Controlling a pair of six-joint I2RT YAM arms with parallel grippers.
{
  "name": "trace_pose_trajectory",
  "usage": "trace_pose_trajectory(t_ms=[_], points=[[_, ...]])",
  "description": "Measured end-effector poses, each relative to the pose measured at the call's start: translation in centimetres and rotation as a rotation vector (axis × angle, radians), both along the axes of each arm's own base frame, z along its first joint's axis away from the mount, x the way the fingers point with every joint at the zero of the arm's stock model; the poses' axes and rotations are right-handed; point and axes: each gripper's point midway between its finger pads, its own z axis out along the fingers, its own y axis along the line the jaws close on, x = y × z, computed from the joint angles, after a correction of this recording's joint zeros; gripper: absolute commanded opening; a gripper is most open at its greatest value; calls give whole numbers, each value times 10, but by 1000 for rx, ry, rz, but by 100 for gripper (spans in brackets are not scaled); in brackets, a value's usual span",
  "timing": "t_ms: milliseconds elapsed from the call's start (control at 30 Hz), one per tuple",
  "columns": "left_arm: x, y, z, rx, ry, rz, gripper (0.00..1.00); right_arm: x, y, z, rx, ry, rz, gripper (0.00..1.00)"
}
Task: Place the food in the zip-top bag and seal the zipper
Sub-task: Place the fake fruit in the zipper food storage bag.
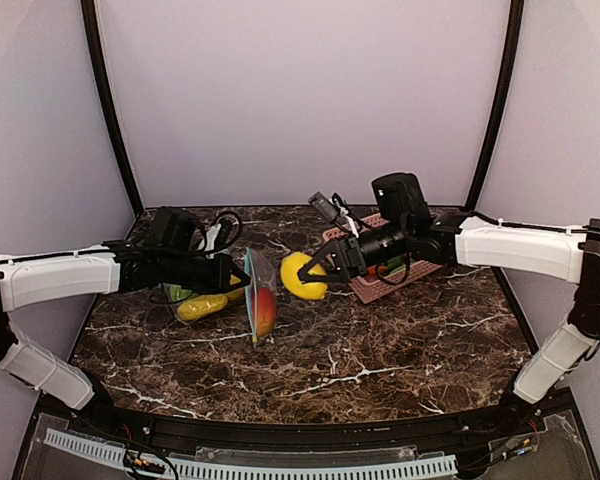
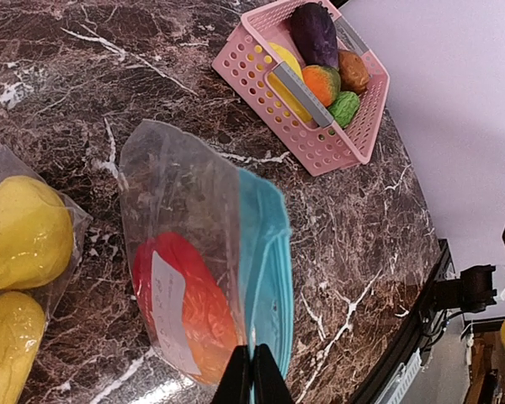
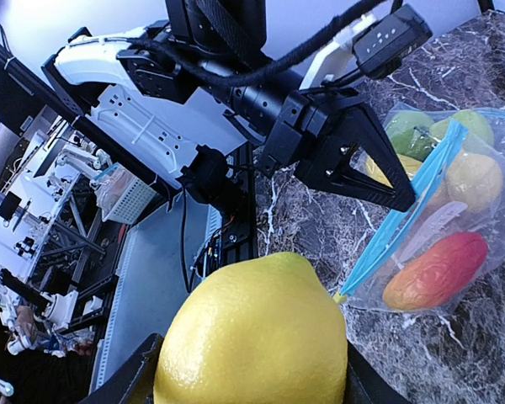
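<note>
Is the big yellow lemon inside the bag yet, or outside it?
Outside: the lemon is clamped between the jaws of the right gripper, beside the zip-top bag, which the left gripper holds.

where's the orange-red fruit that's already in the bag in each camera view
top external: orange-red fruit just left of centre, low in the bag
left wrist: orange-red fruit bottom centre
right wrist: orange-red fruit right side, below middle
shared landmark: the bag's blue zipper strip beside it

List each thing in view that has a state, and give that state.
zip-top bag, held upright by its blue edge, food inside
left gripper, shut on the zip-top bag
right gripper, gripping the lemon
lemon, held in the air beside the bag
pink basket, holding food
</note>
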Motion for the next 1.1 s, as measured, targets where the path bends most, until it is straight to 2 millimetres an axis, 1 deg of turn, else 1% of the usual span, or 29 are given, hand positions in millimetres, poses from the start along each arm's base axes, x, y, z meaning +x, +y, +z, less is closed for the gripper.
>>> trace_pose_trajectory(t_ms=[100,200,300,400,533,633,767,1100], points=[[3,4,2,23,-19,-8,1,-7,23,-17,-2,23,37,48],[5,8,1,37,-22,-13,1,-7,46,-42,-36,61,48,48],[6,10,-4,52,-15,-22,1,-9,67,-61,-56,87,59,48],[7,12,-10,70,-3,-29,1,-9,86,-72,-68,101,63,47],[5,14,-16,89,6,-40,1,-4,105,-75,-64,101,44,46],[4,14,-16,90,5,-46,1,3,113,-79,-70,105,14,46],[6,17,-17,98,5,-39,1,16,117,-91,-109,117,-50,45],[8,21,-18,107,9,-24,1,39,112,-114,-223,144,-218,44]])
